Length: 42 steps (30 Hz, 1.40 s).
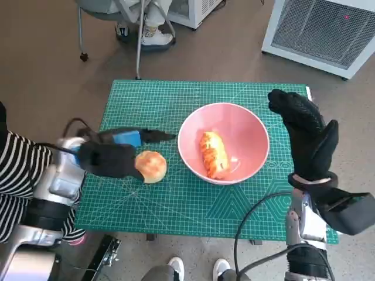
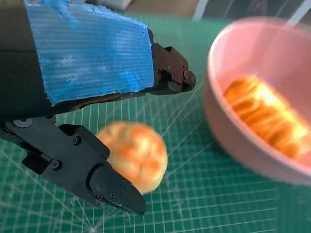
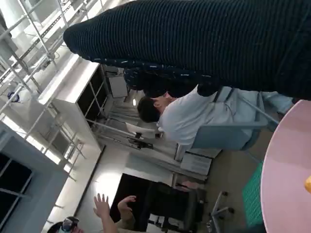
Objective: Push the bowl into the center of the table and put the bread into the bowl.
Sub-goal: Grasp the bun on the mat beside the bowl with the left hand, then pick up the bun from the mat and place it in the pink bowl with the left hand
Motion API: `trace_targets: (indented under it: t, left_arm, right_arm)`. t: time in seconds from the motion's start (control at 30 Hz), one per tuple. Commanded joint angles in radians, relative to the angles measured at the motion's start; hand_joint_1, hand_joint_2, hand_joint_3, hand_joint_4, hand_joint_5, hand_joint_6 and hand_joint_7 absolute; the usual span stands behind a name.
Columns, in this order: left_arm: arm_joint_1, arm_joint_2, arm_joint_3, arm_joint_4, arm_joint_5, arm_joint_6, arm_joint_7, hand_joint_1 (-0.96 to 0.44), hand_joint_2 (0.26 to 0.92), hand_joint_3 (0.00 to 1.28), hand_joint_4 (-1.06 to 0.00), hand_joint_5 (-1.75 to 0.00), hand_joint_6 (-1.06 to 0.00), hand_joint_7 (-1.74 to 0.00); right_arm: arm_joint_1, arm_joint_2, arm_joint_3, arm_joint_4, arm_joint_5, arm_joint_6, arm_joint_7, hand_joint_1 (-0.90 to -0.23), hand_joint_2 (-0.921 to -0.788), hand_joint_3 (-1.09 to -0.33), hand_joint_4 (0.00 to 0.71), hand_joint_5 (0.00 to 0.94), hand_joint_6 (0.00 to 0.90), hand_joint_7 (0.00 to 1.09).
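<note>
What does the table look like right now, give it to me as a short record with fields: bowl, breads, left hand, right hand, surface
bowl: pink bowl about mid-table, upright
bread in bowl: long glazed bread lying inside
bread outside: round bun on the mat beside the bowl, apart from it
left hand: left hand at the round bun, black fingers on either side of it; a firm grip cannot be confirmed
right hand: right hand raised beside the bowl's rim, holding nothing, fingers extended
surface: green cutting mat covering the table

Open mat (image 1: pixel 176 199) between bun (image 1: pixel 151 166) and bowl (image 1: pixel 190 126)
</note>
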Motion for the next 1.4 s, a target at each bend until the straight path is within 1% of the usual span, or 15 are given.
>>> trace_targets:
  t: [0.03,0.2,0.23,0.3,0.37,0.4,0.43,0.47,0.53,0.57,0.63,0.7,0.8,0.9,1.4]
  left_arm:
    - [-0.033,-0.019,-0.039,0.040,0.069,0.022,0.042,-0.22,0.695,0.01,-0.24,-0.04,-0.33,-0.07]
    - [-0.033,-0.029,-0.066,0.041,0.121,0.062,0.062,-0.16,0.708,0.01,-0.35,-0.06,-0.45,-0.12]
    - [-0.033,-0.030,-0.069,0.038,0.127,0.068,0.062,-0.14,0.717,0.02,-0.43,-0.08,-0.51,-0.15]
    - [-0.030,-0.029,-0.072,0.029,0.135,0.077,0.060,-0.12,0.728,0.02,-0.53,-0.10,-0.56,-0.20]
    - [-0.027,-0.026,-0.071,0.021,0.133,0.078,0.057,-0.11,0.738,0.03,-0.63,-0.12,-0.57,-0.34]
    - [-0.023,-0.023,-0.067,0.019,0.128,0.072,0.057,-0.10,0.743,0.03,-0.69,-0.15,-0.56,-0.46]
    - [-0.021,-0.022,-0.065,0.017,0.125,0.067,0.057,-0.08,0.750,0.04,-0.73,-0.26,-0.57,-0.61]
    - [-0.018,-0.019,-0.060,0.015,0.118,0.058,0.058,-0.07,0.753,0.05,-0.73,-0.39,-0.56,-0.72]
    - [-0.012,-0.015,-0.051,0.013,0.108,0.044,0.064,-0.22,0.831,0.05,-0.72,-0.58,-0.64,-0.95]
    - [-0.009,-0.014,-0.048,0.011,0.105,0.038,0.067,-0.28,0.863,0.04,-0.72,-0.70,-0.67,-1.03]
    - [-0.006,-0.013,-0.042,0.011,0.100,0.030,0.074,-0.32,0.890,0.04,-0.71,-0.80,-0.70,-1.11]
    - [-0.002,-0.011,-0.035,0.012,0.093,0.020,0.084,-0.17,0.887,0.06,-0.75,-0.88,-0.68,-1.17]
    - [0.003,-0.009,-0.024,0.017,0.082,-0.003,0.100,-0.05,0.881,0.07,-0.79,-0.93,-0.67,-1.20]
    - [0.008,-0.006,-0.014,0.017,0.073,-0.022,0.109,-0.02,0.876,0.07,-0.81,-0.94,-0.67,-1.20]
    - [0.022,0.012,0.031,-0.039,0.047,-0.063,0.125,0.00,0.865,0.08,-0.85,-0.95,-0.68,-1.16]
  right_arm:
    - [0.016,-0.004,0.000,0.003,0.006,0.017,0.009,-0.685,-0.921,-0.709,0.194,0.000,0.051,0.42]
    - [0.018,-0.009,-0.003,0.000,0.009,0.021,0.012,-0.685,-0.921,-0.710,0.194,0.000,0.050,0.42]
    - [0.019,-0.009,-0.003,-0.001,0.009,0.022,0.012,-0.686,-0.921,-0.710,0.194,0.000,0.050,0.42]
    - [0.021,-0.011,-0.004,-0.006,0.010,0.026,0.012,-0.687,-0.921,-0.710,0.194,0.000,0.049,0.42]
    - [0.022,-0.012,-0.005,-0.010,0.011,0.030,0.012,-0.689,-0.921,-0.709,0.194,0.000,0.049,0.42]
    - [0.022,-0.012,-0.005,-0.013,0.012,0.033,0.012,-0.690,-0.921,-0.709,0.194,0.000,0.049,0.42]
    - [0.023,-0.012,-0.006,-0.015,0.012,0.035,0.012,-0.691,-0.921,-0.709,0.194,0.000,0.049,0.42]
    - [0.023,-0.012,-0.006,-0.017,0.012,0.038,0.011,-0.692,-0.921,-0.710,0.193,0.000,0.048,0.42]
    - [0.024,-0.012,-0.006,-0.020,0.010,0.040,0.009,-0.693,-0.921,-0.710,0.194,0.000,0.049,0.42]
    - [0.025,-0.011,-0.006,-0.022,0.009,0.041,0.008,-0.693,-0.921,-0.710,0.194,0.000,0.048,0.42]
    - [0.026,-0.010,-0.006,-0.025,0.007,0.043,0.006,-0.693,-0.921,-0.710,0.194,0.000,0.048,0.42]
    - [0.028,-0.008,-0.005,-0.030,0.006,0.045,0.004,-0.693,-0.921,-0.710,0.194,0.000,0.048,0.42]
    - [0.027,-0.005,-0.004,-0.032,0.003,0.047,0.002,-0.693,-0.921,-0.710,0.193,0.000,0.047,0.43]
    - [0.027,-0.003,-0.003,-0.031,0.001,0.047,0.001,-0.693,-0.921,-0.711,0.193,0.000,0.046,0.43]
    - [0.023,0.007,0.000,-0.009,0.006,0.032,0.009,-0.693,-0.921,-0.711,0.193,0.000,0.043,0.43]
